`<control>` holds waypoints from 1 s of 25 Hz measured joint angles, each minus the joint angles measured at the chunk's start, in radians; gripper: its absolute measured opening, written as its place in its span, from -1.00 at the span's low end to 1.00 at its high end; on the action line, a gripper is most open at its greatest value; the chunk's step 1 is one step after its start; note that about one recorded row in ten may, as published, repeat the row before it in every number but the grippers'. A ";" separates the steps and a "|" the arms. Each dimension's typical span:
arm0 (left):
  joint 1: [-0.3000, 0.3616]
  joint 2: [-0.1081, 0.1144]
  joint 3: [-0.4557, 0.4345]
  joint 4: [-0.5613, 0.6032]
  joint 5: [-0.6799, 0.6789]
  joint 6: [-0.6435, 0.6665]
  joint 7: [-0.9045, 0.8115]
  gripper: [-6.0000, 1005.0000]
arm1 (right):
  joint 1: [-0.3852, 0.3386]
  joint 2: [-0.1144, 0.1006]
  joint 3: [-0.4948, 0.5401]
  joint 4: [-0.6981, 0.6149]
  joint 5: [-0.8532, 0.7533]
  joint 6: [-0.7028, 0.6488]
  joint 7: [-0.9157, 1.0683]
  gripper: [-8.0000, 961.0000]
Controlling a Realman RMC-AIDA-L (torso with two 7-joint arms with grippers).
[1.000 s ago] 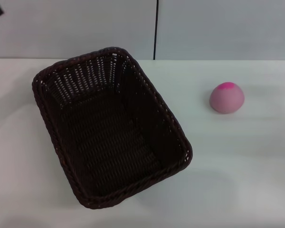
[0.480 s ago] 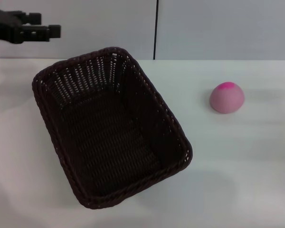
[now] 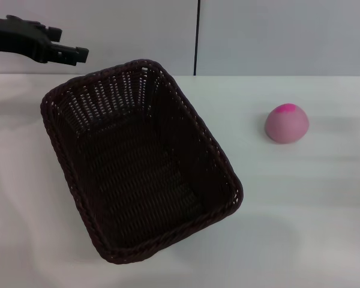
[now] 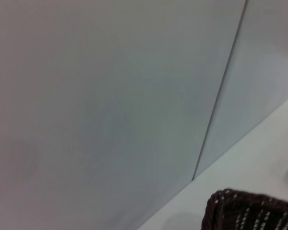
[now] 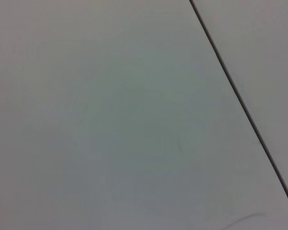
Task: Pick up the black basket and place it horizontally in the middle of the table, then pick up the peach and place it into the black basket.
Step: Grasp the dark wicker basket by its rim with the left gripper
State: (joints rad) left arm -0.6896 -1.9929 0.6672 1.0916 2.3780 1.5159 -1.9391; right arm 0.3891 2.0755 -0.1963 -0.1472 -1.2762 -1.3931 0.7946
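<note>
1. First, the left gripper (image 3: pixel 78 54), a black claw, hangs in the air at the far left, above the back of the wide flat white table (image 3: pixel 300 228). Its tips point toward the basket's far corner, and they are wide open.
2. Next, the big dark woven black basket (image 3: pixel 138 162) sits on the table's left half, turned at a slant, with nothing inside. Its corner (image 4: pixel 249 211) shows in the left wrist view.
3. Then, the small round pink peach (image 3: pixel 287 123) sits on the table, well apart to the basket's right.
4. Last, the right gripper cannot be seen.
</note>
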 joint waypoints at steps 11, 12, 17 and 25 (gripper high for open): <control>-0.105 -0.037 0.137 -0.014 0.215 -0.063 -0.008 0.65 | -0.001 0.000 0.000 0.013 0.000 0.027 0.000 0.53; -0.118 -0.046 0.140 -0.015 0.243 -0.063 -0.008 0.65 | -0.001 0.000 0.000 0.013 0.000 0.027 0.000 0.53; -0.150 -0.063 0.173 -0.046 0.314 -0.072 -0.009 0.65 | -0.004 0.000 0.000 0.017 0.000 0.028 0.000 0.54; -0.193 -0.064 0.259 -0.161 0.370 -0.151 -0.036 0.60 | -0.005 0.000 0.000 0.031 0.000 0.039 0.000 0.53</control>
State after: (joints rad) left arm -0.8828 -2.0571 0.9265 0.9308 2.7476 1.3651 -1.9752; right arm 0.3837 2.0751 -0.1963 -0.1164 -1.2762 -1.3541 0.7946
